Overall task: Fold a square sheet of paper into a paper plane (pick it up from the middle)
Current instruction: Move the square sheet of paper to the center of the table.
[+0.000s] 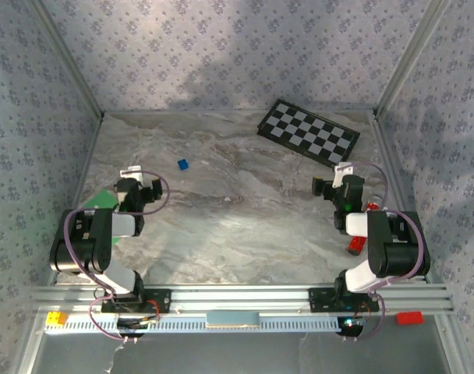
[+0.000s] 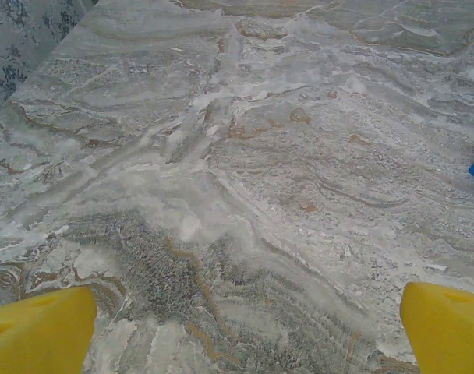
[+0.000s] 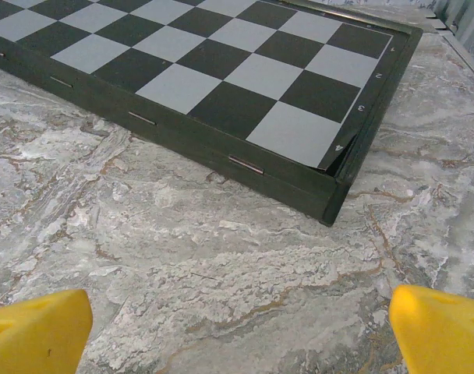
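Two arms sit folded back at the near edge of a grey marbled table (image 1: pixel 237 226), and both have their hands free. The left gripper (image 2: pixel 245 335) has its jaws spread wide. In its wrist view the yellow fingertips (image 2: pixel 38 331) sit at the two bottom corners, with marble between them. The right gripper (image 3: pixel 237 331) is spread just as wide, its yellow fingertips (image 3: pixel 440 327) far apart over the table.

The green paper (image 1: pixel 104 199) lies on the table at about 9 o'clock from the table's middle, close to the left wall. It shows as a bright patch just beside the left arm's upper links. These cover the rest of it, so its outline and creases cannot be made out. The left gripper is near it, on its 3 o'clock side, and the paper lies free of both grippers.

A small blue block (image 1: pixel 182 164) rests at about 10 o'clock from the middle, well apart from the paper. In the left wrist view its corner shows at the 3 o'clock edge. A black-and-white checkerboard (image 1: pixel 309 131) lies askew at about 1 o'clock, near the far wall. The right wrist view shows its near corner at 12 o'clock from the fingertips, apart from them. A red piece (image 1: pixel 354 245) sits at 4 o'clock, partly hidden by the right arm. On the front rail (image 1: pixel 237 296) a yellow brick (image 1: pixel 56 318) lies at 7 o'clock.
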Available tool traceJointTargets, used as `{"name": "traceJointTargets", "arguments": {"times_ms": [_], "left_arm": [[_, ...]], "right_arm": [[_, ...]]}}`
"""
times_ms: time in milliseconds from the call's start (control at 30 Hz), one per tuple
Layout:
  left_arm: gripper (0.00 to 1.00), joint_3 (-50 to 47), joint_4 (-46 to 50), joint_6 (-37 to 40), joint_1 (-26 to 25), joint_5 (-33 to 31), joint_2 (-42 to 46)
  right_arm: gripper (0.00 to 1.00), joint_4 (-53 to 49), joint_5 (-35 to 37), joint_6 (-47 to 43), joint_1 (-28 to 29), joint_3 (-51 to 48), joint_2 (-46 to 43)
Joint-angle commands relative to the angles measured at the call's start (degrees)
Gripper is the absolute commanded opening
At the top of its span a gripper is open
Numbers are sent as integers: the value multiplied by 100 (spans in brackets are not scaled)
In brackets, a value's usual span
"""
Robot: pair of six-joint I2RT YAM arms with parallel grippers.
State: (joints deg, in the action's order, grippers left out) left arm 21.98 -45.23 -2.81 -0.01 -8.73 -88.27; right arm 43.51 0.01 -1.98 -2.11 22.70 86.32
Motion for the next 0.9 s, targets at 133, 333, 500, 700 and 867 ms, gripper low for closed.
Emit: {"name": "traceJointTargets", "arguments": {"times_ms": [133,333,500,700,867], "left_arm": [[100,131,-214,59,-12,91,38],[100,131,-214,57,-8,91,37],[100,140,-189,25,56,245,38],[100,149,-179,24,60,258,38],[100,131,-205,28,58,257,30]], "right_arm": [[100,27,29,12,-16,33,61],[100,26,-1,23,-20,33,61],[100,18,-21,31,-38,39,65],[100,35,-22,42,-59,33,69],[100,53,-14,31,-52,24,69]]}}
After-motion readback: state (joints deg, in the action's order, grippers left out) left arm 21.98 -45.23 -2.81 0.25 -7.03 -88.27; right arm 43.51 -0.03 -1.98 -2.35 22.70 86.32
